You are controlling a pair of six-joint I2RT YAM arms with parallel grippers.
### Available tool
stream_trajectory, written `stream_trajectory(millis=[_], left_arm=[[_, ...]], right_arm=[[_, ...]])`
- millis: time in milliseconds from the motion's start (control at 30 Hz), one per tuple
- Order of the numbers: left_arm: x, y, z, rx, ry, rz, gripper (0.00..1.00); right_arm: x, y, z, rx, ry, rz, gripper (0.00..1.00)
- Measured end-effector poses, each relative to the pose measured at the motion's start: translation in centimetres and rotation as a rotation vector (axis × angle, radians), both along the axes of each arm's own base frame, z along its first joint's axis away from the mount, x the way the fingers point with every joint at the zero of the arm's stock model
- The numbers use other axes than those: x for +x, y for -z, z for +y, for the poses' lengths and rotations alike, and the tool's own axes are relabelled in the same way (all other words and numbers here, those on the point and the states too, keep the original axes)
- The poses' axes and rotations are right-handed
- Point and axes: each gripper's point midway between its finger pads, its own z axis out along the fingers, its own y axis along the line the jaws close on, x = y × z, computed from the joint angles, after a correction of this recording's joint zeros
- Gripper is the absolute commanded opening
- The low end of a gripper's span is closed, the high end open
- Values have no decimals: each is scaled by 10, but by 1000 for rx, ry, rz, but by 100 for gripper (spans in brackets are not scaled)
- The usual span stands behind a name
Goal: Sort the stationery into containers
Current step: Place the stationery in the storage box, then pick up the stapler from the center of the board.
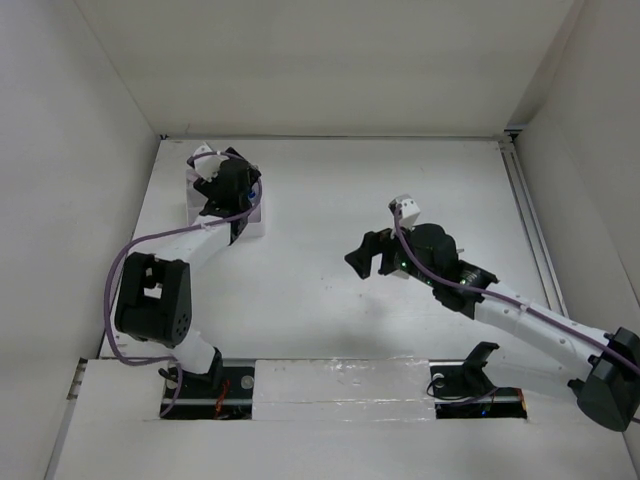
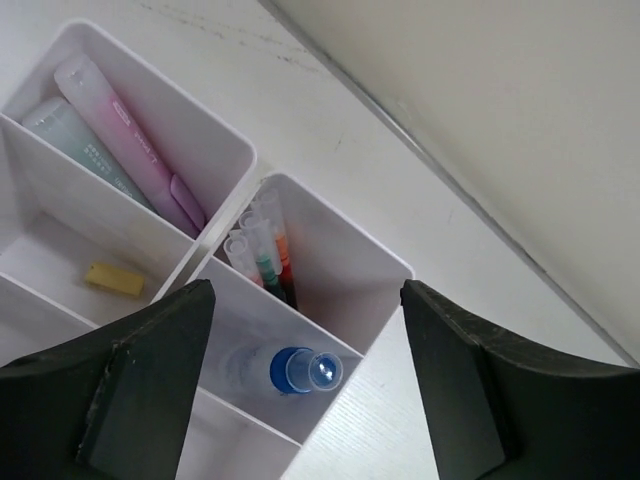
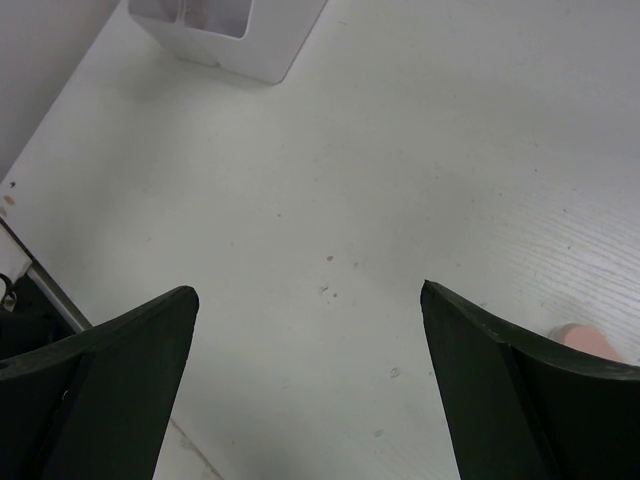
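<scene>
The left gripper [image 2: 305, 330] hangs wide and empty over the white organiser tray [image 2: 340, 280] at the table's [image 3: 400, 150] far left. The pink highlighter [image 2: 120, 130] and green highlighter [image 2: 80, 150] share one compartment. The pens [image 2: 268, 262], blue-capped bottle [image 2: 300, 370] and tan eraser [image 2: 113, 279] each fill another. The right gripper [image 3: 308, 295], wide and empty, hovers mid-table, with a pink eraser [image 3: 585, 340] just beside one finger.

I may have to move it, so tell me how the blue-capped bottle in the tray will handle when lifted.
The blue-capped bottle looks like clear plastic, so it is probably light and smooth, perhaps slippery. Its round shape would likely roll if laid flat. Walls of the white organiser tray hem it in, so gripping the cap seems easiest.
</scene>
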Motion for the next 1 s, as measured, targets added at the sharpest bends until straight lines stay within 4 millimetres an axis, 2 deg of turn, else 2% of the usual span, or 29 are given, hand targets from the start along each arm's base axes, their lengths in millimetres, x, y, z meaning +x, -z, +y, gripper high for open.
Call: stream_trajectory(millis=[133,167,200,300,433,533,600,667,767,1000], left_arm=[[-7,-27,-3,-9,13,-56,84],[-9,-35,-5,-10,18,-72,89],[-11,-43,-7,-11,25,-90,100],[-19,-65,-15,-6,53,-119,100],[-19,-100,-36,17,103,-117,100],[-26,-131,-68,38,156,-126,100],[-34,-141,-90,35,213,-122,100],[-43,-137,-102,33,260,-90,100],[-54,-121,-106,30,319,-30,100],[-91,-83,-124,-10,517,81,100]], right_arm=[[1,-2,-1,3,4,-3,99],[1,-2,-2,4,5,-3,99],[2,-2,-3,4,12,-3,99],[8,1,-9,-2,53,7,99],[22,23,-27,-69,140,69,99],[28,39,-42,-125,189,121,99],[33,46,-52,-154,219,154,99],[40,54,-65,-180,259,186,99],[47,70,-82,-220,312,242,99],[53,94,-103,-265,365,321,99]])
